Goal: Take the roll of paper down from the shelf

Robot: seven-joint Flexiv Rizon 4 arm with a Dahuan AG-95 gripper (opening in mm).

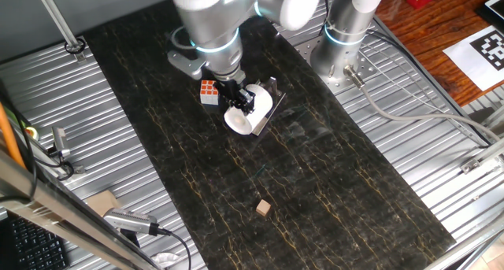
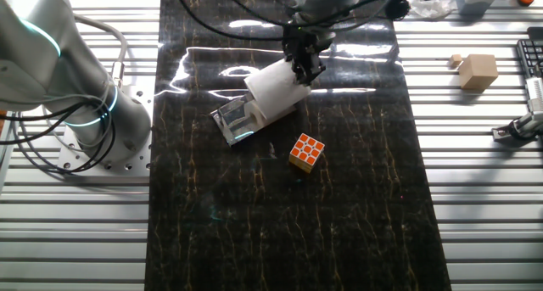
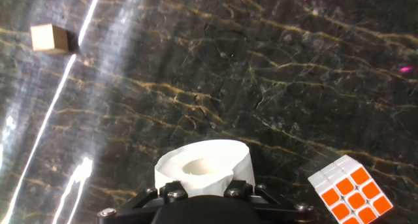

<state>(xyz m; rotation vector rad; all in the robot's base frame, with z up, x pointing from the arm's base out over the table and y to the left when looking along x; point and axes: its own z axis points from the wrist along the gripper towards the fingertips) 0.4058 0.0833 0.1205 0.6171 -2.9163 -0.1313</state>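
The white roll of paper (image 1: 246, 115) is tilted, its hollow end facing outward, against the shiny grey metal shelf (image 1: 272, 93). In the other fixed view the roll (image 2: 271, 89) lies over the end of the shelf (image 2: 236, 121); I cannot tell whether it still rests on it. My gripper (image 1: 240, 98) is shut on the roll's rim from above. In the hand view the roll (image 3: 202, 160) sits between my gripper's (image 3: 206, 186) fingers, centre hole showing, with the dark table beneath.
An orange-and-white puzzle cube (image 1: 209, 91) stands just beside the roll, and shows in the hand view (image 3: 353, 191) and the other fixed view (image 2: 306, 152). A small tan wooden block (image 1: 263, 208) lies nearer the front. Ribbed metal borders, cables and the arm base (image 1: 342, 53) flank the dark mat.
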